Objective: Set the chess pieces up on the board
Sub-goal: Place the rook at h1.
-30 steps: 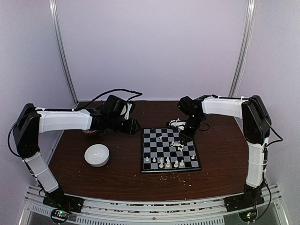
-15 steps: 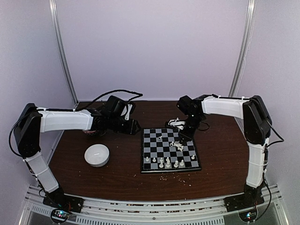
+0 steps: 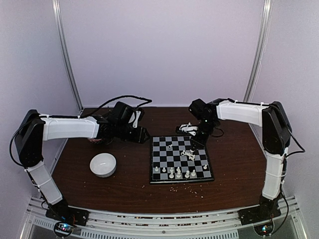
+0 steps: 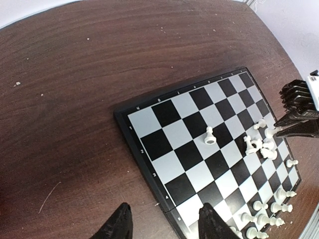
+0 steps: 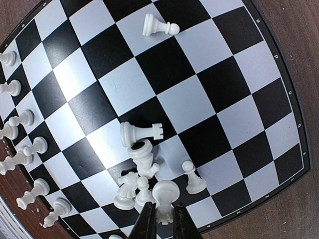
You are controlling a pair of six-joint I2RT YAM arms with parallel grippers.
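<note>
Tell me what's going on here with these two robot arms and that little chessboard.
Tiny white plastic chess pieces are being set up on the small black-and-grey checked chessboard. The right gripper is shut on a white rook beside a jumbled pile near the board's right side. The left gripper hangs open and empty by the left edge. Several pieces stand in a row along the near edge.

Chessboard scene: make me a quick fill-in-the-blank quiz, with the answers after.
The gripper pinching a white piece is the ____ one.
In the top view, the white bowl sits to the ____ of the board.
The left gripper is open and holds ____.
Answers: right; left; nothing.
</note>
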